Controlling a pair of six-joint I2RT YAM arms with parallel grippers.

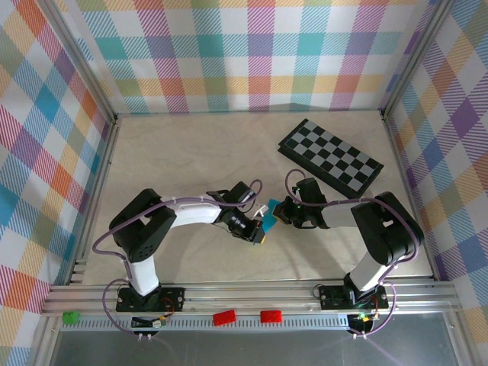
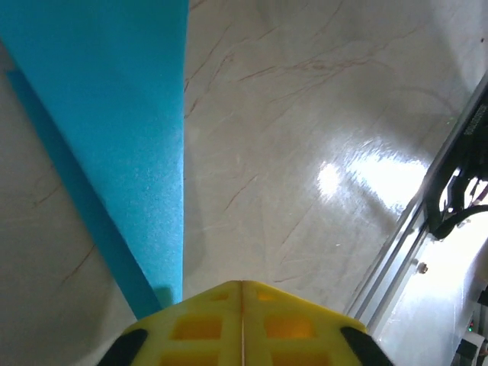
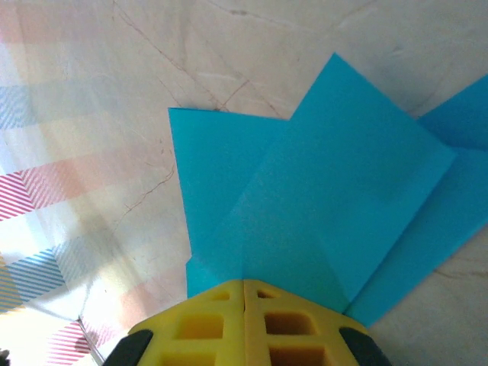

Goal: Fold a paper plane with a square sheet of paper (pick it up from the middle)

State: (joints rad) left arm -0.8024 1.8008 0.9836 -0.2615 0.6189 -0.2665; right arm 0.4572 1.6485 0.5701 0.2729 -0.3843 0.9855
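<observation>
**Creased blue sheet held up between two pincers, just nearer than the checkered board [image 1: 329, 155]**
The thin, matte cyan square sheet of paper [image 1: 268, 208] [image 3: 320, 191] [image 2: 114, 114], folded into overlapping straight-edged flaps, is clear of the board, between the two pincers. The right pincer [image 1: 282, 213] [image 3: 244, 282] is clamped on it. The left pincer [image 1: 259, 232] [image 2: 242, 284] has its yellow pads together against the sheet's edge; a pinch there is unclear. The glossy marbled tabletop [image 1: 191, 152] lies bare left of the board.

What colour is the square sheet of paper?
The square sheet of paper is plain cyan-blue; it shows best in the right wrist view.
</observation>
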